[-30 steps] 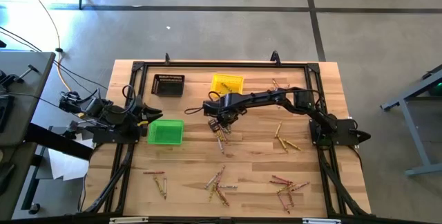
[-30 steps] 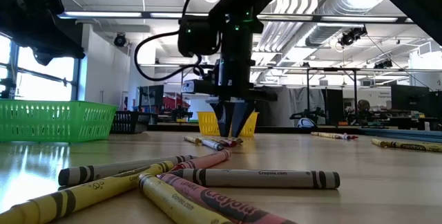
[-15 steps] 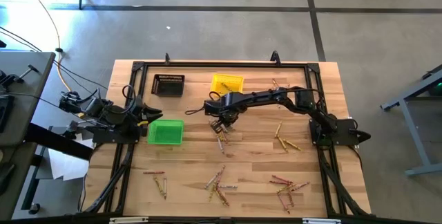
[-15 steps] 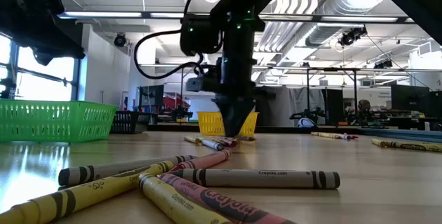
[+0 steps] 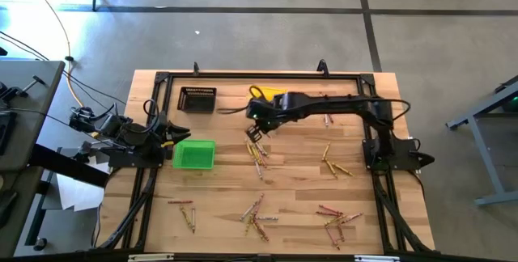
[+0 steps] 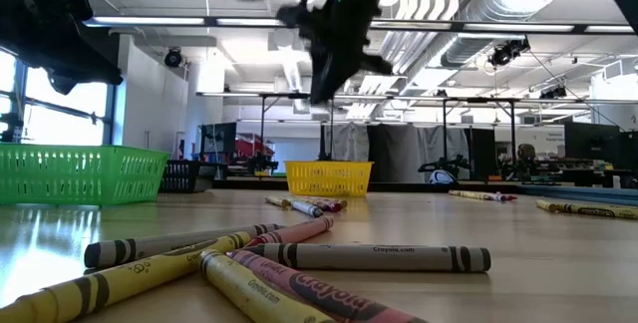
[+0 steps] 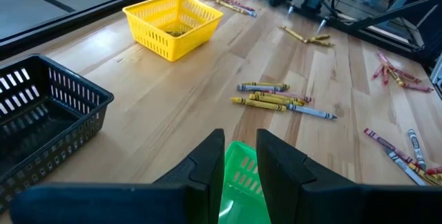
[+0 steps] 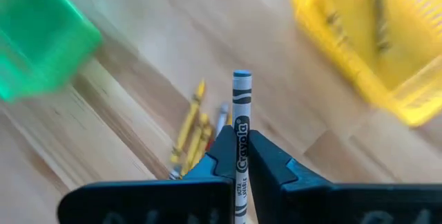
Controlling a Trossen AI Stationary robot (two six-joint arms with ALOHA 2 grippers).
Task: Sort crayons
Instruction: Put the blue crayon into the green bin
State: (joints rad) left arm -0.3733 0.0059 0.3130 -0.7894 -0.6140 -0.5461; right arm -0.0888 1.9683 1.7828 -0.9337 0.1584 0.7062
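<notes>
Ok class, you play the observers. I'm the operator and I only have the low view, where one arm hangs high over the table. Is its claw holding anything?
Observer: Yes. The right wrist view shows the right claw shut on one greyish crayon, which sticks out past the fingertips.
Operator: Where is it over the table?
Observer: From above, it sits between the yellow bin and the pile of crayons mid-table.
Operator: And the other arm?
Observer: The left claw waits open at the table's left side, just above the green bin.
</notes>
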